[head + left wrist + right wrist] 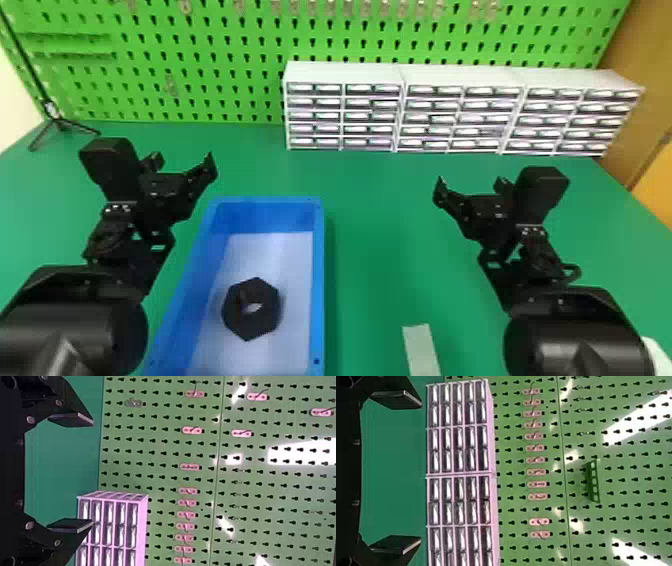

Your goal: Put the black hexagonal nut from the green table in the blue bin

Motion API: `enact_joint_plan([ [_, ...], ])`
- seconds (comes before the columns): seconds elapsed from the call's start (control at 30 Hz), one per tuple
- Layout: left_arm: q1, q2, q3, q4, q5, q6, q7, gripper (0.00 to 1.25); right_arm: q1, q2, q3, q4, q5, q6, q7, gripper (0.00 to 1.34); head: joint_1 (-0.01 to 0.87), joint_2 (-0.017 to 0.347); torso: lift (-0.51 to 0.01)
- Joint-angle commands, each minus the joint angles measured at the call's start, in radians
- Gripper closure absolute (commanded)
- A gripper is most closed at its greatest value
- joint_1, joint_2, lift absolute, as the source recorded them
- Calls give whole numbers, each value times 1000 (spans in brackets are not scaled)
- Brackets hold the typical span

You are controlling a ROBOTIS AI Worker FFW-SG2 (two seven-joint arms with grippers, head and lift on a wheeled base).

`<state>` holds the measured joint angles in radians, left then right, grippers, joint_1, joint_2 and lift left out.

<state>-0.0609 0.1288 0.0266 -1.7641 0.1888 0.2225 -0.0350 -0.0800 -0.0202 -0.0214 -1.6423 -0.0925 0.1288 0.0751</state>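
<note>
The black left arm (75, 320) and right arm (575, 335) lie nearest; their grippers, left gripper (184, 159) and right gripper (470, 183), are spread wide and empty. The right wrist view shows a slotted green bracket (593, 482) on the pegboard (514, 514); the head view shows the blue bin (318, 280), the black hexagonal nut (267, 320) resting inside on its floor

No readable text, no legible labels or brands, no numbers or signs

Black arms (132, 255), bulky rounded housings (575, 330), and what look like small metallic screws (30, 420).
</note>
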Motion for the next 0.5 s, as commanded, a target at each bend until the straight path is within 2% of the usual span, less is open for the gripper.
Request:
enact_joint_plan([
  [0.0,3,0,1,-2,-8,1,0,366,2,0,-2,1,-3,0,0,107,686,28,-96],
  [0.47,12,0,18,-2,-28,8,-6,366,11,-9,-8,6,-1,0,0,107,686,28,-96],
])
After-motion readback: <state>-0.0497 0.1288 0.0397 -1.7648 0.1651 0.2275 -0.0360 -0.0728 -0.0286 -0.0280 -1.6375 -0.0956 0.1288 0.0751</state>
